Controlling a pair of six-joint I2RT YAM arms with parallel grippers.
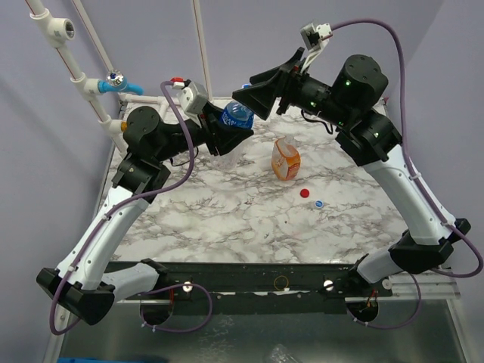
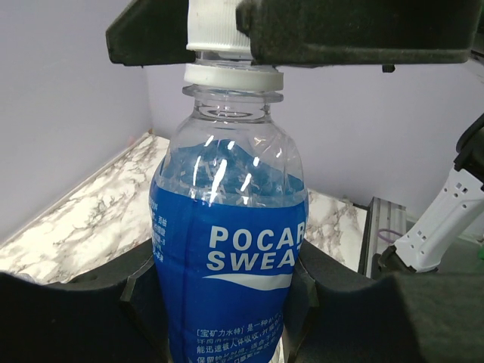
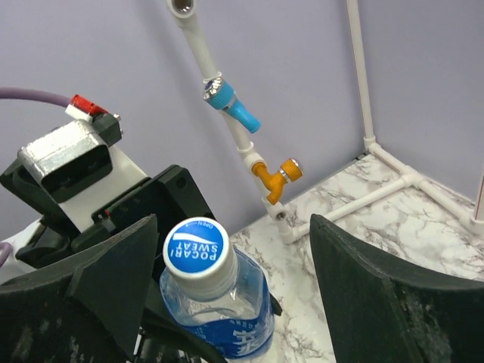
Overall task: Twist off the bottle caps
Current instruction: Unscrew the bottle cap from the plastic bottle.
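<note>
My left gripper [image 1: 225, 133] is shut on the blue-labelled bottle [image 1: 238, 116] and holds it raised at the back of the table. In the left wrist view the bottle [image 2: 227, 249] sits between both pads. Its blue-and-white cap [image 3: 198, 249] is on the neck and also shows in the left wrist view [image 2: 215, 30]. My right gripper [image 3: 231, 253] is open around the cap, which lies close to the left finger [image 3: 113, 280]. It shows in the top view [image 1: 257, 94] too. The orange bottle [image 1: 286, 159] stands mid-table. A red cap [image 1: 305, 193] and a blue-and-white cap [image 1: 318, 203] lie loose beside it.
A white pipe frame with a blue valve [image 3: 240, 115] and an orange valve [image 3: 280, 175] stands at the back left, next to the purple wall. The marble table [image 1: 219, 215] ends at a metal rail at the front.
</note>
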